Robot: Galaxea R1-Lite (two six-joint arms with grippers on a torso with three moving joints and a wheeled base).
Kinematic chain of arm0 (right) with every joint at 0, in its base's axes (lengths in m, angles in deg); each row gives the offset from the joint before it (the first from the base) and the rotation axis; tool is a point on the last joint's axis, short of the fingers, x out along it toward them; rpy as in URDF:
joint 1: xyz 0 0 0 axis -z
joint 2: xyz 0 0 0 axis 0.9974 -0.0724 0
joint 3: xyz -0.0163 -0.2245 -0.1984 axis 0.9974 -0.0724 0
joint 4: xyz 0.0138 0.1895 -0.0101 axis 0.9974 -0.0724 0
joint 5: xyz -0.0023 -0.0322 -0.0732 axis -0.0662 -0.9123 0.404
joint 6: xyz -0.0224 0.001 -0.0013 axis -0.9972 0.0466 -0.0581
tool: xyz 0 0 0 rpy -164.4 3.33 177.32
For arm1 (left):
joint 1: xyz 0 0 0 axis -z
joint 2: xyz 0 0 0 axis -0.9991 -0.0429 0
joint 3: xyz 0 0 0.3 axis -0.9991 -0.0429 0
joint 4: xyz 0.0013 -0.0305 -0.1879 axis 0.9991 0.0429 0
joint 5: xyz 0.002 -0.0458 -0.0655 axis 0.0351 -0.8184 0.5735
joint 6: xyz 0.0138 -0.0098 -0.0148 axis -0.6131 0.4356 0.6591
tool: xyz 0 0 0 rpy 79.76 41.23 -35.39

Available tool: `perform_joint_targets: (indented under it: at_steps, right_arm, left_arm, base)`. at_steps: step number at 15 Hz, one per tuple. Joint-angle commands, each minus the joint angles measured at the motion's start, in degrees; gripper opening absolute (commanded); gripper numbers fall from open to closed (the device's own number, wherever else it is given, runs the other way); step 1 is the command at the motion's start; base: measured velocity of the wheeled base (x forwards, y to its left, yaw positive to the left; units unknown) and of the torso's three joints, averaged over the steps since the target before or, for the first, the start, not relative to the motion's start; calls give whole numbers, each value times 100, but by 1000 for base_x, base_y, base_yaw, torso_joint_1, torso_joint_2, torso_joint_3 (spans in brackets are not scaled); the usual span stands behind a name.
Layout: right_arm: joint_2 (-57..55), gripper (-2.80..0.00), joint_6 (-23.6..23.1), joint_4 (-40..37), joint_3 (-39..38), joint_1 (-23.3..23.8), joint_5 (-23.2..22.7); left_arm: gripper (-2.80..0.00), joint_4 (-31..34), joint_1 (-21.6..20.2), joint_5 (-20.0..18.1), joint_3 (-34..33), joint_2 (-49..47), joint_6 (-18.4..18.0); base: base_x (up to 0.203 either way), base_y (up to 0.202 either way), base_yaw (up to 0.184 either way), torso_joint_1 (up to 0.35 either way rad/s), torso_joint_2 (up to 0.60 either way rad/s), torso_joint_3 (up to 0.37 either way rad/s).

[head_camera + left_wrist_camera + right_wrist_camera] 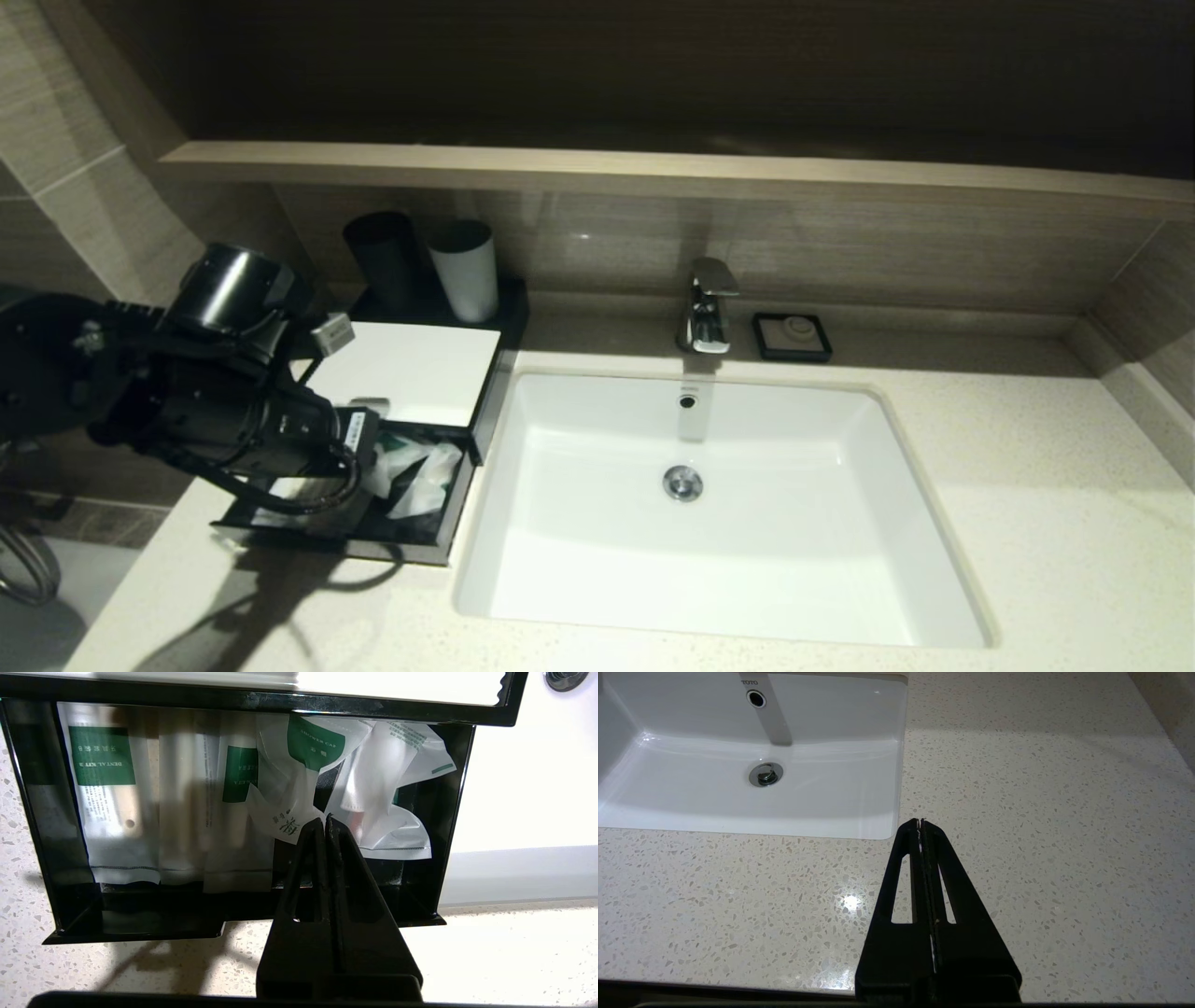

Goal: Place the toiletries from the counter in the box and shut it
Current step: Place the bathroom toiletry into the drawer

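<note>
Loading looks done: toiletries (243, 802) all lying in the pulled-out drawer (140, 924) of the box (411, 369), none seen loose on the bench (1027, 485) in any view. Closing not yet done, drawer out toward the bench's front edge.

Box at the bench's left end, just beside the basin (709, 504), black and white cups (434, 266) on its back part.

Left hand (325, 820) clenched on nothing, fingertips pressed together, poised over the drawer's front part just above a crumpled sachet (299, 765); contact with it not clear. Right hand (920, 822) clenched, empty, parked above bare bench right of the basin.

Orientation: drawer's long axis across the box front; slim sleeves (177, 802) flat, side by side, long axes along the slide direction, front to back. Two right-hand sachets crumpled, riding high — likely snag risk under the top panel when pushed shut.
</note>
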Motion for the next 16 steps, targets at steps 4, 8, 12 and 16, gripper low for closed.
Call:
perform_joint_targets:
  at_steps: [4,8,12,16]
  right_arm:
    - [-4,-280,0,-2,-1,-1,2]
    - [-4,-280,0,-2,-1,-1,2]
    - [-4,-280,0,-2,-1,-6,2]
    - [-4,-280,0,-2,-1,-1,2]
  left_arm:
    - [-280,-47,-4,2,5,-154,-1]
    - [-280,-75,-9,81,5,-252,-2]
    - [-280,-84,-9,345,-2,-425,7]
    - [-280,-134,-9,336,7,-573,15]
  base:
    - [0,0,0,0,0,0]
    - [0,0,0,0,0,0]
    - [0,0,0,0,0,0]
    - [0,0,0,0,0,0]
